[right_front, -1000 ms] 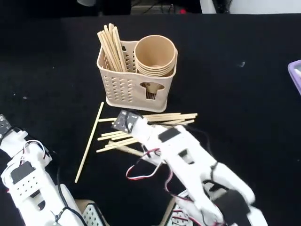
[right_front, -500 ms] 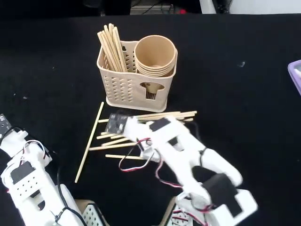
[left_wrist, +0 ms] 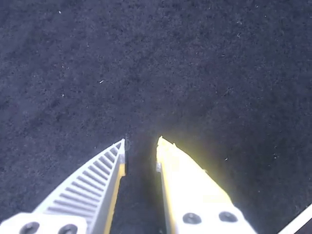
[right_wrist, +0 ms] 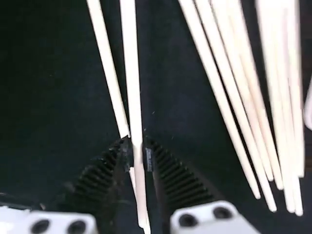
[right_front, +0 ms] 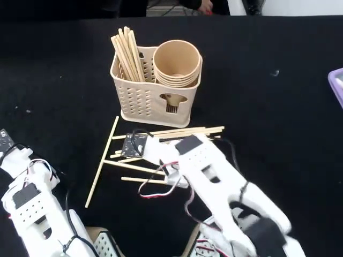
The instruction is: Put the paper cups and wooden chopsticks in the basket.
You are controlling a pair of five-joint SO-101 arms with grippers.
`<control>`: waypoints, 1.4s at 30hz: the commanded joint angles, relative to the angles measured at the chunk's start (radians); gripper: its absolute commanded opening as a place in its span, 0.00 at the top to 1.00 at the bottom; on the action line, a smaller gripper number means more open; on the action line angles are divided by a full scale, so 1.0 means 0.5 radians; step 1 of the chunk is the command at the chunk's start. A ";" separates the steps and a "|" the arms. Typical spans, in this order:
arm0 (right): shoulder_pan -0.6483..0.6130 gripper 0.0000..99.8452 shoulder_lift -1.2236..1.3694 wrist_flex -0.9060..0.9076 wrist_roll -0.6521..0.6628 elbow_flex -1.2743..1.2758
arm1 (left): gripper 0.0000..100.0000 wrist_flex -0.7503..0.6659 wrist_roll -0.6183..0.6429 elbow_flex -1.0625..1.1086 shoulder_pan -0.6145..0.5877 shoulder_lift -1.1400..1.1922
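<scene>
Several wooden chopsticks (right_front: 187, 131) lie loose on the black table (right_front: 278, 134) just in front of the basket (right_front: 140, 101) with its stacked paper cups (right_front: 177, 59), the right gripper (right_wrist: 138, 148) pinching one chopstick (right_wrist: 130, 73) there, the left gripper (left_wrist: 140, 146) slightly parted, holding nothing.

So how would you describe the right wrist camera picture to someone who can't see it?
The robot's black ribbed tool is pinched around one wooden chopstick over a black table. More chopsticks lie loose beside it.
</scene>
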 commanded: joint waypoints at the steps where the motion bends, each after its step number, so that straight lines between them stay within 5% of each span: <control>1: -0.043 0.98 -0.253 0.028 0.018 0.140 | 0.88 0.009 -0.012 -0.063 0.014 -0.031; 10: -0.028 0.97 -0.290 -0.058 0.092 0.379 | 0.88 0.009 -0.012 -0.063 0.014 -0.031; 16: -0.018 0.80 -0.290 -0.086 0.095 0.397 | 0.88 0.009 -0.015 -0.060 0.008 -0.031; 42: -0.031 0.77 -0.287 -0.298 0.181 0.612 | 0.88 0.009 -0.015 -0.063 0.014 -0.031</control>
